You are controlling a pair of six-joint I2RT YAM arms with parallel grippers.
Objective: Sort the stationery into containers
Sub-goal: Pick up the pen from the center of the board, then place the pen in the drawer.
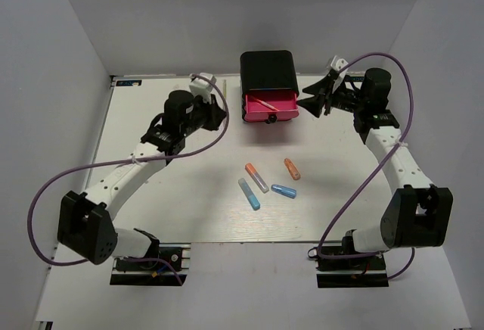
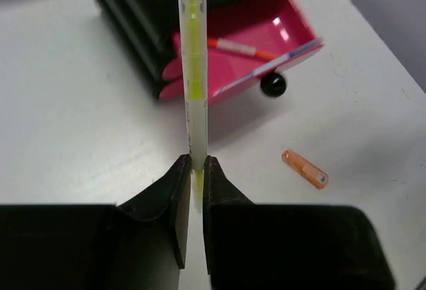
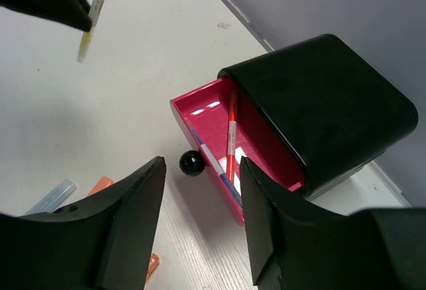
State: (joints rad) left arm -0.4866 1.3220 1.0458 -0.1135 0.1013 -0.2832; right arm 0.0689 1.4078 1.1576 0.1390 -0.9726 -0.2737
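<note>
Because the yellow pen [image 2: 194, 57] looks thin, light, stiff and slippery, the left tool [image 2: 193, 165] is shut tight on one end of it, near the open pink drawer [image 2: 293, 24]. The right tool [image 3: 201, 165] is half open, holding nothing

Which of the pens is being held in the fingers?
The yellow pen, clamped in the left fingers; the orange-red pen lies inside the open pink drawer.
</note>
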